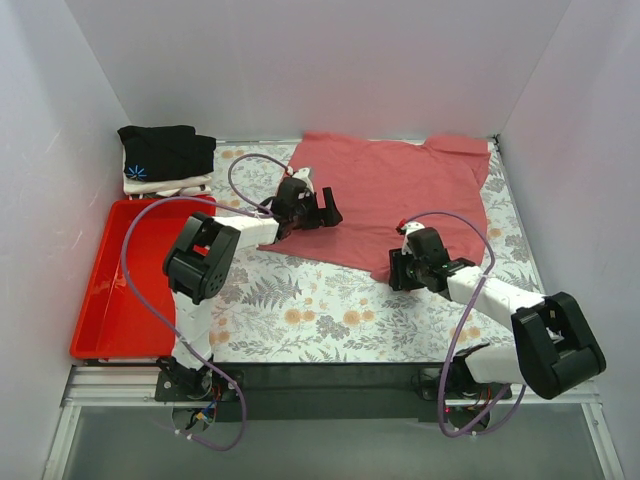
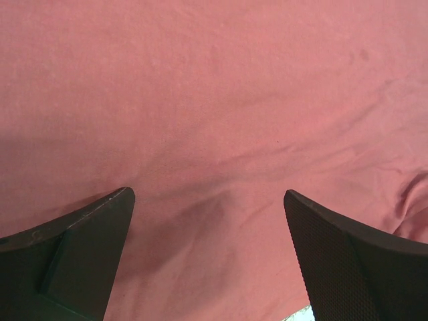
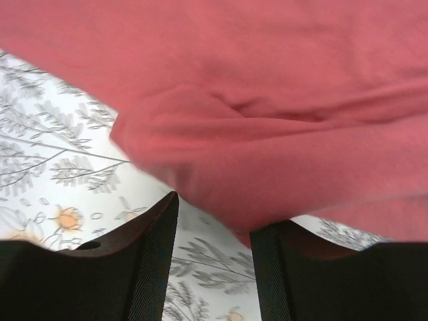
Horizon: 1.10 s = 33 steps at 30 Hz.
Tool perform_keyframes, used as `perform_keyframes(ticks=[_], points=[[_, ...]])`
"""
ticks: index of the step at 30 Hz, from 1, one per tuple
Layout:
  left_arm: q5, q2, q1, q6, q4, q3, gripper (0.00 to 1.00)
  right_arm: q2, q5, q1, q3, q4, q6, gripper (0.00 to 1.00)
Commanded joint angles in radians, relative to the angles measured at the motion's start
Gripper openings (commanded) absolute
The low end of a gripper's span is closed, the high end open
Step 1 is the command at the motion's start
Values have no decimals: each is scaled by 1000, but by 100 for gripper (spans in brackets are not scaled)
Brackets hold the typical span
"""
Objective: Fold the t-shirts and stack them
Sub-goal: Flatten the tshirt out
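Salmon-red t-shirt (image 1: 400, 195) was noted spread flat on the table (image 1: 300, 320), its long axis running left to right across the far half, with one corner drooping toward the near side. A black t-shirt (image 1: 165, 150) was seen folded on a white one (image 1: 172, 186) at the far left, beyond the red tray (image 1: 100, 320).

- Key relation: the near corner lay right at the tips of the right gripper (image 3: 214, 212), with the rest of the shirt stretching away to the far side. That arm was judged the nearer for this corner.
- Right arm: reached low and forward, wrist pitched down. Jaws were set partway apart with a rolled fold of hem at their tips. Whether the cloth was actually pinched could not be told.
- Left gripper (image 2: 208, 192): held over the shirt's left part, jaws spread wide with nothing between them, only flat cloth below.
- Left arm: extended far, forearm angled rightward.
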Motion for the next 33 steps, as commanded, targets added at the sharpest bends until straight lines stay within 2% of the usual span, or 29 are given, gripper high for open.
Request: perform_keyframes(ticks=[1, 7, 10, 20, 33], points=[[-33, -39, 27, 7, -69, -49, 88, 35, -71, 82, 17, 91, -3, 40], [-30, -62, 37, 2, -69, -72, 88, 19, -50, 245, 80, 93, -2, 40], [-36, -65, 38, 11, -66, -76, 88, -14, -36, 273, 97, 73, 18, 40], [-19, -87, 92, -1, -56, -133, 88, -123, 223, 274, 79, -149, 110, 42], [-13, -124, 98, -1, -50, -156, 88, -74, 193, 276, 19, -156, 183, 40]])
